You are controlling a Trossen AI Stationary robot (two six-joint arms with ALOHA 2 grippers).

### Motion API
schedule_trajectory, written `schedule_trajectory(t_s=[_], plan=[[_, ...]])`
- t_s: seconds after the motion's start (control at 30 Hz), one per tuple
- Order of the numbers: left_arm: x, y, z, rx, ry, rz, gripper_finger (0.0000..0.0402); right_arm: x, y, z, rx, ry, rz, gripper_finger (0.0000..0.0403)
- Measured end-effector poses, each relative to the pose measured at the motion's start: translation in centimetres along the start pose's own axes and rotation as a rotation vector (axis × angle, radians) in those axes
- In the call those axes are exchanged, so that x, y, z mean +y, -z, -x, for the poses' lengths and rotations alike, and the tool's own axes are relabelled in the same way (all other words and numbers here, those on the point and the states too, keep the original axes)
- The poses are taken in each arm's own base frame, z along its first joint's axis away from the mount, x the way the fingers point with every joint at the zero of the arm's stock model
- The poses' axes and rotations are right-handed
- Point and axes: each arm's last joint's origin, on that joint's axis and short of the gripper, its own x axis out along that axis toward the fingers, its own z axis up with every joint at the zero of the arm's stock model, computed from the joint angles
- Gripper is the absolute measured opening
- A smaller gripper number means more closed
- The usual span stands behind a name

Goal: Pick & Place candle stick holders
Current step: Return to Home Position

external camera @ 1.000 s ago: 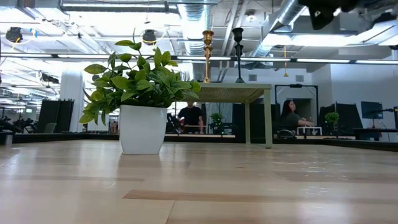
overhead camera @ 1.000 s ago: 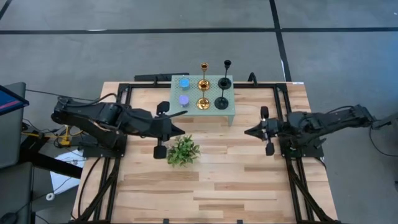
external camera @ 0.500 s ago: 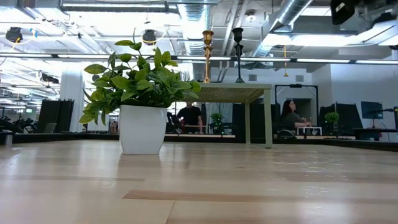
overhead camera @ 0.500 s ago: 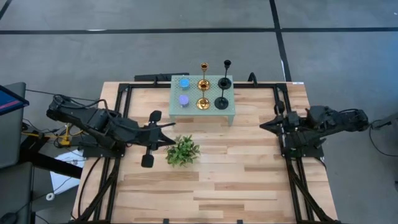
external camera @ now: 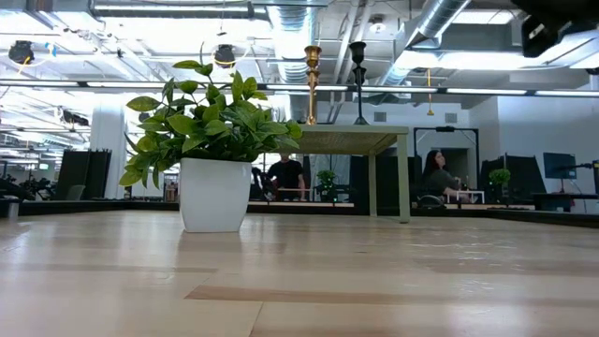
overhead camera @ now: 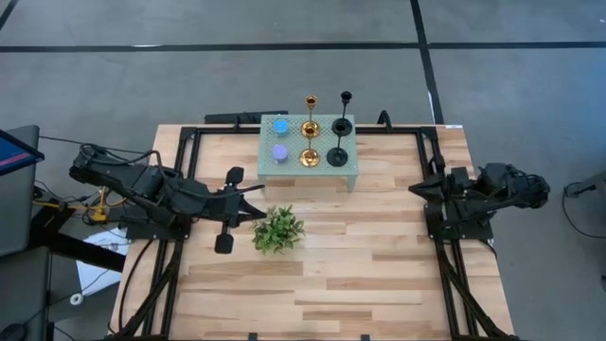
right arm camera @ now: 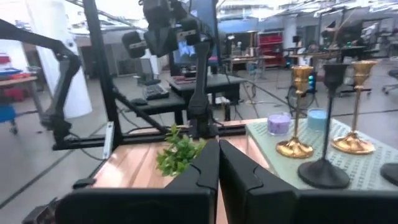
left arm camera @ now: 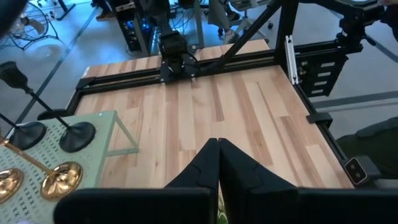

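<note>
Two gold holders (overhead camera: 310,131) and two black holders (overhead camera: 340,128) stand upright on their round bases on a pale green perforated stand (overhead camera: 351,170) at the table's far middle. They also show in the right wrist view (right arm camera: 296,147) and the left wrist view (left arm camera: 59,176). My left gripper (overhead camera: 262,212) is shut and empty, just left of the plant (overhead camera: 278,229). My right gripper (overhead camera: 414,191) is shut and empty, over the table's right side, away from the stand.
A blue cylinder (overhead camera: 281,126) and a purple cylinder (overhead camera: 279,152) stand on the stand's left part. A small green plant in a white pot (external camera: 214,193) stands near the table's middle. Black frame rails (overhead camera: 180,152) run along the table's sides.
My left gripper has drawn back toward the table's left and near edge, from beside the stand to beside the plant. My right gripper has drawn back toward the table's right edge. The holders have stayed where they were.
</note>
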Motion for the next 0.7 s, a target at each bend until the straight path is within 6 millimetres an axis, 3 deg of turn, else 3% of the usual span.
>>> schedule_trajectory(t_s=[0.43, 0.57, 0.7], plan=[[0.0, -0.1, 0.0, -0.008, 0.000, 0.003, 0.0004, 0.1, 0.5, -0.1, 0.053, -0.042, 0.017, 0.0000], [0.0, -0.1, 0.0, -0.009, 0.000, 0.002, 0.0004, 0.3, 2.3, -1.1, 0.067, -0.063, 0.018, 0.0000], [0.0, -0.1, 0.0, -0.012, 0.000, 0.002, 0.0004, 0.6, 5.4, -2.6, 0.066, -0.095, -0.002, 0.0000]])
